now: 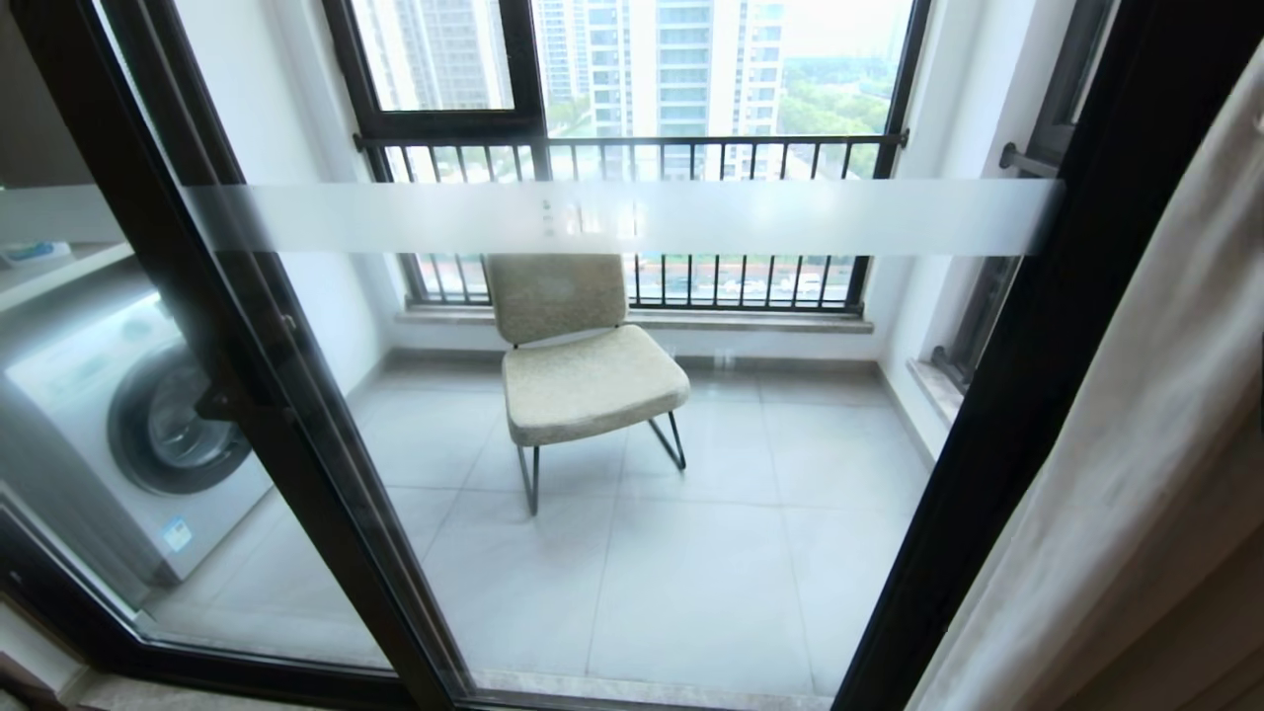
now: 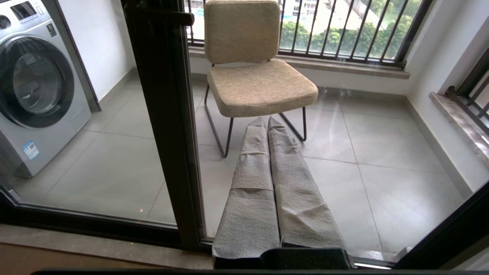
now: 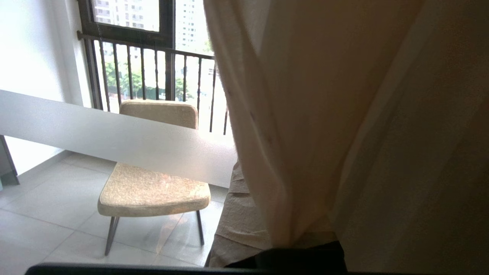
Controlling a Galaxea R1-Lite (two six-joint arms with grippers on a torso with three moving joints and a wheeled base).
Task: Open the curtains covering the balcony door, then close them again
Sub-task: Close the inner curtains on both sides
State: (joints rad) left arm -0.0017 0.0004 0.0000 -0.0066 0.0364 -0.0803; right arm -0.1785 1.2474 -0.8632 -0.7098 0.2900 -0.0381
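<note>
The curtains (image 1: 1136,474) hang bunched at the right edge of the head view, leaving the balcony door (image 1: 296,395) and its frosted band (image 1: 632,217) uncovered. In the right wrist view a fold of the curtains (image 3: 344,114) gathers down into my right gripper (image 3: 252,172), which is shut on it; one cloth-wrapped finger (image 3: 237,214) shows and the other is hidden behind the fabric. My left gripper (image 2: 266,121) is shut and holds nothing; it hangs low in front of the glass, its cloth-wrapped fingers pressed together. Neither gripper shows in the head view.
Behind the glass stand a beige chair (image 1: 583,365) on the tiled balcony floor and a washing machine (image 1: 128,425) at the left. The black-railed outer window (image 1: 632,148) is at the back. The door's black sill (image 2: 95,225) runs along the floor.
</note>
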